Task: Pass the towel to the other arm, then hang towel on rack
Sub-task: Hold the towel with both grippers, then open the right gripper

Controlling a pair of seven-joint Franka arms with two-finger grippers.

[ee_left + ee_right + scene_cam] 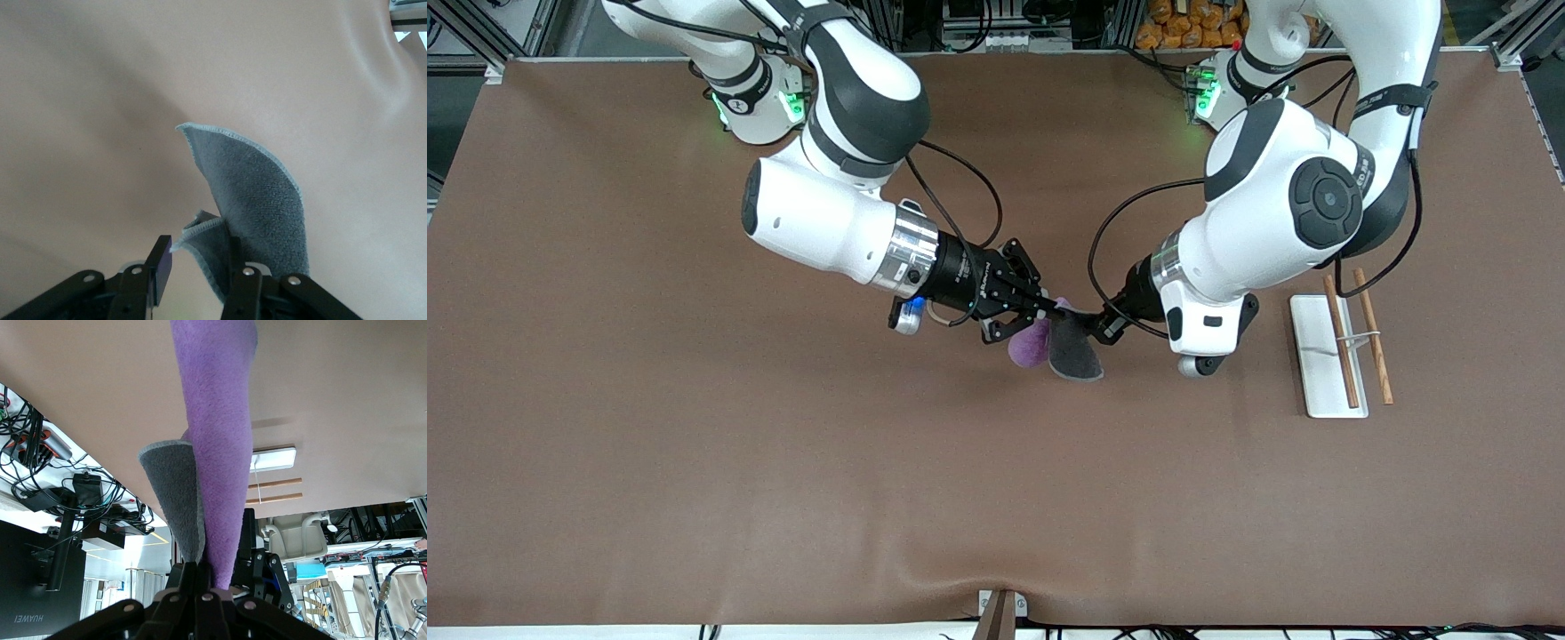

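While both arms reach in over the middle of the brown table [694, 444], the towel [1060, 342] hangs in the air between their two claws, clear of the tabletop. The right gripper [1049, 308] has its fingers pinched tight on the towel's upper edge; in the right wrist view the cloth [220, 453] runs straight out from between the closed fingers [207, 583], purple face broad and a dark grey flap curling off one side. The left gripper [1096, 322] comes in from the left arm's end and meets the same top edge. In the left wrist view its two fingers [160, 267] stand either side of the grey fold [253, 200], with a gap showing next to one of them, so the jaws look part-way closed around the cloth; whether they already press on it is hard to say from here. From the front, the purple face bulges toward the right arm's side and the grey face hangs lower, toward the left arm's side. The rack [1325, 356], a white base plate with two brown wooden rods and a thin wire across them, sits on the table toward the left arm's end, well apart from the towel.
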